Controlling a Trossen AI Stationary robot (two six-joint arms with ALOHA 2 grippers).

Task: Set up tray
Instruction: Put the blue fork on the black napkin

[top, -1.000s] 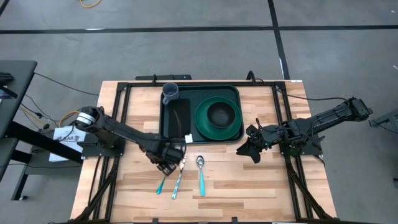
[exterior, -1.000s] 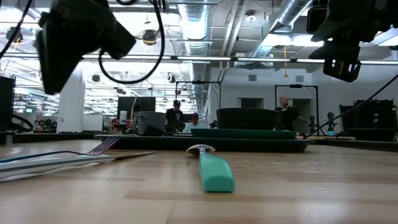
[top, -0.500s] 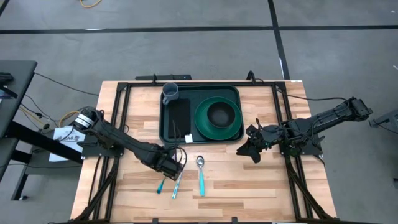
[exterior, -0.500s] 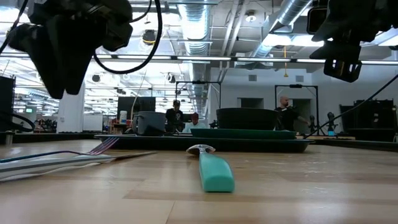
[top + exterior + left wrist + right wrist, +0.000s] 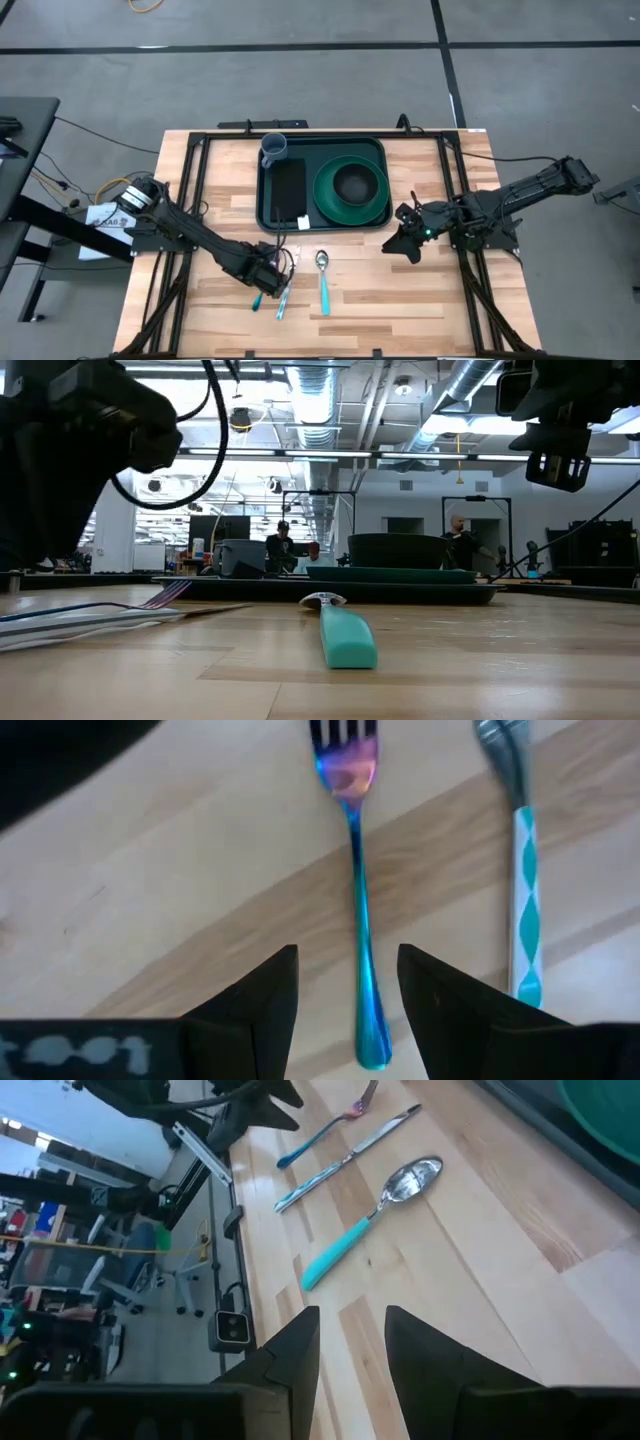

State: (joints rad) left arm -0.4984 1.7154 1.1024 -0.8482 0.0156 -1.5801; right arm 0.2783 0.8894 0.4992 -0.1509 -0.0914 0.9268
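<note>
the tray (image 5: 322,222) lies flat at the table's far middle, carrying a green bowl (image 5: 350,190), a grey cup (image 5: 274,150) and a black rectangle (image 5: 288,189). just in front of the tray, the left gripper (image 5: 346,1003) hangs open and empty, straddling a fork (image 5: 355,890) beside a knife (image 5: 522,890). the right gripper (image 5: 352,1348) waits open and empty off the tray's right front corner. the tray looks stiff, light and smooth; its raised rim seems the best hold.

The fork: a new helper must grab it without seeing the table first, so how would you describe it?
On the bare wood in front of the dark green tray lie three utensils in a row. The fork is the one nearest the left arm, under the open left gripper. Alone among them it has tines and a slim, iridescent blue-purple handle.
</note>
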